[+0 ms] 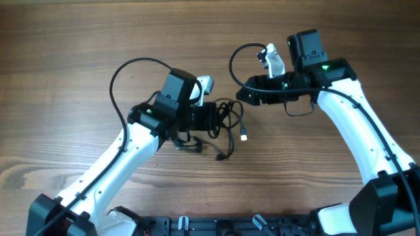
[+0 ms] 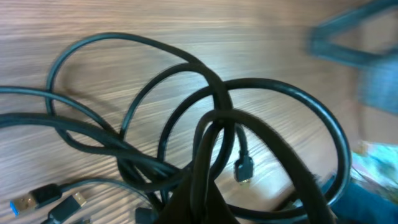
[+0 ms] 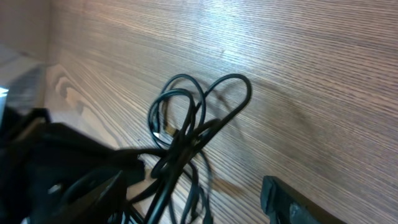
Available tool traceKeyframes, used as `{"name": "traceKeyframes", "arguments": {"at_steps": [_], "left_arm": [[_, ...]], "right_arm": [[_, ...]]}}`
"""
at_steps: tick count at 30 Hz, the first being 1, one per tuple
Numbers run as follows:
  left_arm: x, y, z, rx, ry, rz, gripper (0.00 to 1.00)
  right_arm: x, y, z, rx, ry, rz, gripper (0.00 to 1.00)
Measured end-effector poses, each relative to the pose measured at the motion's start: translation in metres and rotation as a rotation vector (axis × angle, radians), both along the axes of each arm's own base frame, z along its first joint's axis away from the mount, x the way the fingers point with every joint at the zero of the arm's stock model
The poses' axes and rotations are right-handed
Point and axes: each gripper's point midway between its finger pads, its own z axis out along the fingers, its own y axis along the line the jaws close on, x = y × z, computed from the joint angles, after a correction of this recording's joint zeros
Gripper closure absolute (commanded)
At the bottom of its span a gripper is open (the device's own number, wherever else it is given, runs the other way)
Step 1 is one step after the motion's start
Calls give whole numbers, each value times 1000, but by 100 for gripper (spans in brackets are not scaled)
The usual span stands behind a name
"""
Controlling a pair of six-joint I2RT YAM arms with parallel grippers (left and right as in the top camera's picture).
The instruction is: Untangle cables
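A tangle of thin black cables (image 1: 230,117) hangs in loose loops from the left gripper, above the middle of a brown wood-grain desk (image 1: 65,39). The left gripper (image 1: 214,119) sits at the tangle's left edge. Its dark fingers (image 2: 199,199) are drawn together on the thin black cables, and several loops fan out from it. A small metallic plug (image 1: 245,137) hangs above the desk just below and right of the tangle. The right gripper (image 1: 240,96) hovers near the loops, toward the upper right in the overhead view, not touching them. I cannot tell how far open it is.
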Motion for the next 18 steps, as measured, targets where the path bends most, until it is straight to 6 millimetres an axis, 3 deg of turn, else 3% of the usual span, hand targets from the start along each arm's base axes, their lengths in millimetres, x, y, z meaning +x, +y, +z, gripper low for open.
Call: {"name": "traceKeyframes", "arguments": {"at_steps": [6, 12, 15, 18], "left_arm": [[22, 36, -32, 157, 89, 328, 96], [27, 41, -43, 174, 130, 430, 96], [29, 41, -43, 166, 130, 444, 96], [32, 39, -41, 153, 120, 447, 96]], "right_arm": [[3, 12, 3, 15, -2, -19, 26], [-2, 53, -7, -28, 51, -105, 26], [2, 57, -28, -55, 102, -130, 26], [6, 63, -31, -33, 96, -112, 25]]}}
